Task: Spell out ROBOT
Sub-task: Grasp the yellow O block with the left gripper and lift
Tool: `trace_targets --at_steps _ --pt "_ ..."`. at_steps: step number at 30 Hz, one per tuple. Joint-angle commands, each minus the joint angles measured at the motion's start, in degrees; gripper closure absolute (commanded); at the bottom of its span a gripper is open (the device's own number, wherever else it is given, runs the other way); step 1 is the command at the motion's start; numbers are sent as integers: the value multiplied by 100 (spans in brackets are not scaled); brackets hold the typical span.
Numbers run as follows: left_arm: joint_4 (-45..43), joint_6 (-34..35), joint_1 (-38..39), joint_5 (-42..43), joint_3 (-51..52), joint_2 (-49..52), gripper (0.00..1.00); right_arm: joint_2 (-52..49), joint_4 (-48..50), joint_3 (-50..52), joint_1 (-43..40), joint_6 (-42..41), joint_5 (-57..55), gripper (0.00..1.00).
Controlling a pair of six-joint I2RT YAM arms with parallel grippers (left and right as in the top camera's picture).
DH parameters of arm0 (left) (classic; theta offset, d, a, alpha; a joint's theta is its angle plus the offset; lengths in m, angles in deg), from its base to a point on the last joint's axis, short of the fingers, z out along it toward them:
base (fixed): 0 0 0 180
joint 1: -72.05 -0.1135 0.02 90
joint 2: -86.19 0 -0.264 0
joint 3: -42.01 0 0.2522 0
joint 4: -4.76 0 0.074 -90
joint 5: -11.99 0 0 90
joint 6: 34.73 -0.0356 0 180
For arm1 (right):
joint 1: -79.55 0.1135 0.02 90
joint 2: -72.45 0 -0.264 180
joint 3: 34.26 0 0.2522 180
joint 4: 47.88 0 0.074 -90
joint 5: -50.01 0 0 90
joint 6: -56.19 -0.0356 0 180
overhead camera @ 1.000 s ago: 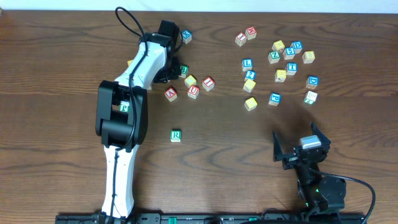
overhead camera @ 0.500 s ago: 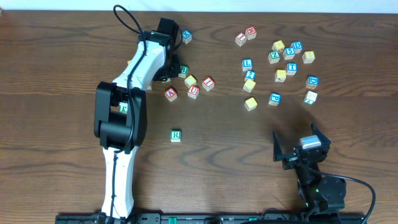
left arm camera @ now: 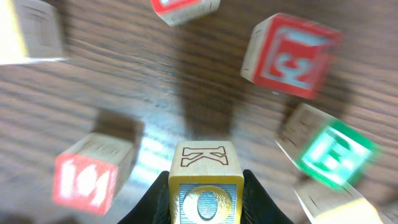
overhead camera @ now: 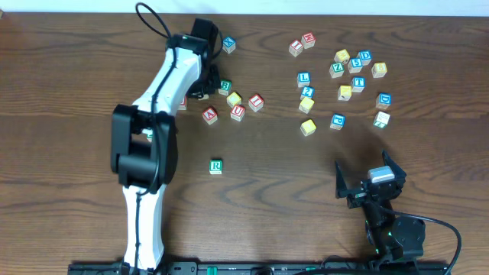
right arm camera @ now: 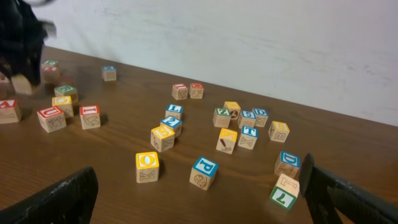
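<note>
Gripping looks done on the L side: the left hand [left arm camera: 206, 180] has its jaws pressed on both flanks of the yellow O block [left arm camera: 206, 202], so I read it as clamped on that block. Overhead puts this left of centre, toward the back of the counter [overhead camera: 92, 46], w/ the arm covering most of the grasp. The block is crisp in the wrist view while everything around it is smeared, so I judge it's riding w/ the hand.

To do this well, I'd go straight up first and only swing over once clear, then take it to the R block [overhead camera: 216, 166], which sits alone nearer the front, and set it just beside R on its right, edges square. K and O faces both show, and I can't tell which one ends up skyward. I'd check that on the overhead before letting go.

Neighbours are tight. One red block [left arm camera: 289, 56] is ahead-right, another red block [left arm camera: 84, 177] is near on the left, and the green block [left arm camera: 336, 152], prob. the B, is just off to the right. A sideways drag would knock them.

The blue T block [overhead camera: 357, 83] and a second yellow O block [right arm camera: 147, 163] sit in the right-hand scatter, well apart from R. The right hand [overhead camera: 364, 169] is spread wide, holding nothing, parked front-right and out of the way.
</note>
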Motion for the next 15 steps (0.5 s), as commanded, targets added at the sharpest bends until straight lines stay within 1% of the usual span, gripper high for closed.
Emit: trace_targets --at_steps 1,4,6,10,12,13,15 --pt "111 -146 -9 -52 -17 -1121 92 24 -24 4 20 -63 -24 1" --pt "570 -282 39 -50 -17 -2133 92 24 -24 4 20 -63 -24 1" --pt "1182 -437 221 -57 -17 -2855 92 24 -24 4 20 -63 -24 1" --pt "2188 -400 710 -398 74 -3381 92 24 -24 4 20 -63 -24 1" --pt "2218 -197 881 -400 341 -3477 92 24 -24 4 20 -63 -24 1" --pt "2087 -35 1040 -400 787 -3580 92 24 -24 4 20 -63 -24 1" --pt "1550 234 1290 -400 1716 -3792 92 24 -24 4 20 -63 -24 1"
